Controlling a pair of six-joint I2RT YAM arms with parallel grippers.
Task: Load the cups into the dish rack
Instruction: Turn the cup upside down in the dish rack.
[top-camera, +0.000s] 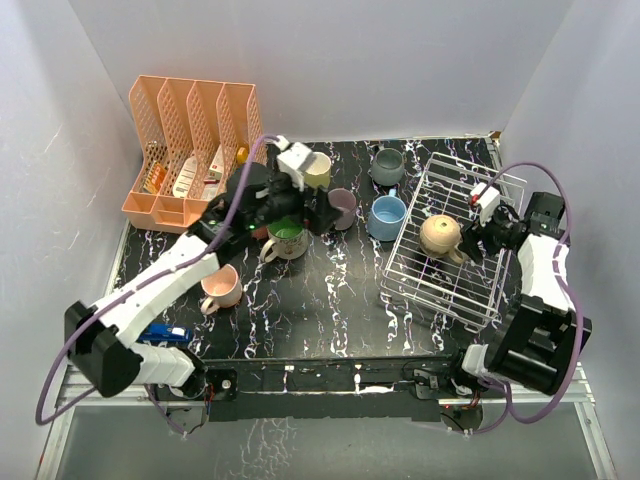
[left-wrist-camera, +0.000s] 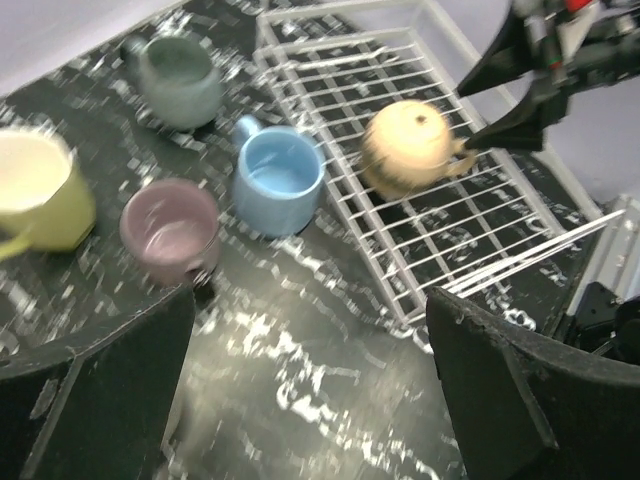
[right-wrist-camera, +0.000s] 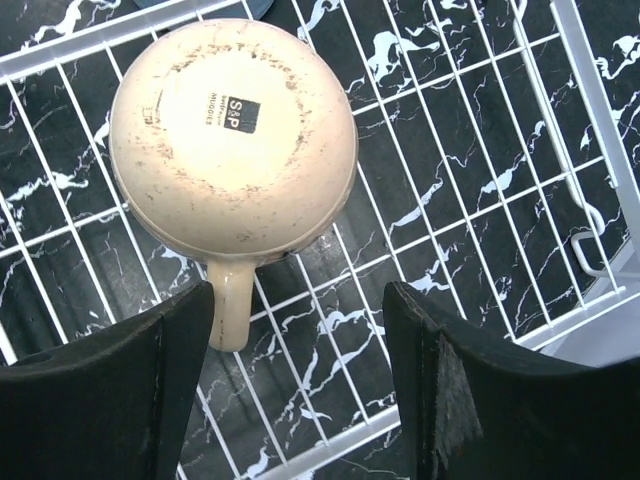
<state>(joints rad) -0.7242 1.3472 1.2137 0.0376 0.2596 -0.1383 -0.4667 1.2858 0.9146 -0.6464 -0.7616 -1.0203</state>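
Over on the right of the overhead view, the dish rack (top-camera: 440, 292) sits on the black marbled surface (top-camera: 330, 310). One tan mug (top-camera: 440, 235) is in it, upside down, handle toward the lower right. My right end effector (top-camera: 475, 235) hovers just beside that mug, over the rack's right half. Out on the surface I count a light blue mug (top-camera: 387, 217) just beside the rack's left edge and a grey mug (top-camera: 388, 165) above it. Then come a mauve mug (top-camera: 342, 208), a yellow-green mug (top-camera: 318, 170), a cream mug (top-camera: 287, 240) with green inside, and a pink mug (top-camera: 222, 288) toward the lower left. My left end effector (top-camera: 318, 208) is in the middle of the frame, among the yellow-green, mauve and cream mugs. A peach organizer (top-camera: 190, 150) stands upper left.

Left wrist view, and it's blurred: my fingers (left-wrist-camera: 100, 400) fill the bottom corners, jaws spread wide, only bare surface between them. Yellow-green mug at the left edge, mauve and light blue in the middle, grey upper left, rack with the tan mug upper right.

Right wrist view: I'm looking straight down on the tan mug's base, small dark stamp on it, resting on the rack wires in the upper left. Its handle points down the frame, just beside my lower-left finger (right-wrist-camera: 100, 400); whether they touch, I can't tell. The jaws stand well apart, gripping nothing.
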